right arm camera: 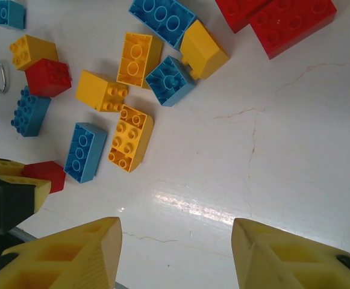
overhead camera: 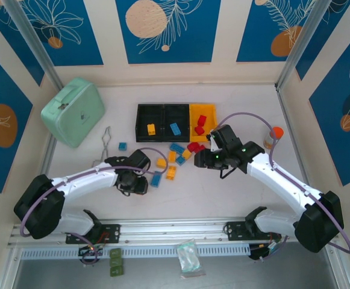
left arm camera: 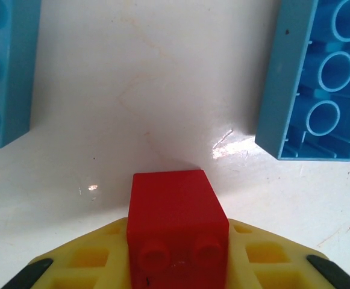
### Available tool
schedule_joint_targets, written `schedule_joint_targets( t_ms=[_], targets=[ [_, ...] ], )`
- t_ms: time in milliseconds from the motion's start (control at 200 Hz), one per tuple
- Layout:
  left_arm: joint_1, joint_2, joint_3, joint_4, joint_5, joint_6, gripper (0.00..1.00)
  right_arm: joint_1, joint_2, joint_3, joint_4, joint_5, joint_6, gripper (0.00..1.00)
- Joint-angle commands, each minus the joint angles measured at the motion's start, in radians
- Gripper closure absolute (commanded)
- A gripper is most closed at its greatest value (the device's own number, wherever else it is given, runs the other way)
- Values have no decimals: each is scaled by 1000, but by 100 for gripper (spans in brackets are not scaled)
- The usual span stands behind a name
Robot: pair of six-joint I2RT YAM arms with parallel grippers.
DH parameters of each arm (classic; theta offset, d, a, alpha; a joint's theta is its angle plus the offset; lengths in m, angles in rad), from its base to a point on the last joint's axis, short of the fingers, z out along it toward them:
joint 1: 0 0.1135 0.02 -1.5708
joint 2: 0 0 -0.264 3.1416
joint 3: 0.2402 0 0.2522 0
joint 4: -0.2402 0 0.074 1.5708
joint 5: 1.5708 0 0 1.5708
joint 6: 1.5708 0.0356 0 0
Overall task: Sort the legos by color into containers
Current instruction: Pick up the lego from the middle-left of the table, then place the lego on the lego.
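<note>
The left fingers [left arm camera: 90, 265] are closed on one red lego [left arm camera: 178, 223], at the bench [left arm camera: 162, 90] and maybe touching it, between two blue bricks [left arm camera: 319, 78]. The right fingers [right arm camera: 72, 256] stand apart with nothing between them. Other legos [overhead camera: 173, 158] lie loose just before the containers [overhead camera: 164, 107].

A mint-green case [overhead camera: 73, 112], wire tongs [overhead camera: 105, 146] beside it, an orange-capped bottle [overhead camera: 273, 137] opposite.

Your cut-off items, left wrist view: left blue brick [left arm camera: 6, 66], right blue brick [left arm camera: 319, 84], red brick [left arm camera: 178, 235] at bottom edge. Right wrist view: two red blocks [right arm camera: 283, 18], top edge.
</note>
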Motion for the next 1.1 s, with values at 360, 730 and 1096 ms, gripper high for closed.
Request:
schedule_joint_targets(
  t_ms=[360,730,1096],
  targets=[
    [-5,88,301,-42,-14,22,73,-21,-105,-87,26,-112,29,48],
    [-6,400,707,-60,44,66,73,-226,-273,-208,-3,-155,61,49],
    [-6,780,1241,-158,80,73,74,-353,-347,-262,-5,-235,47,49]
  ],
)
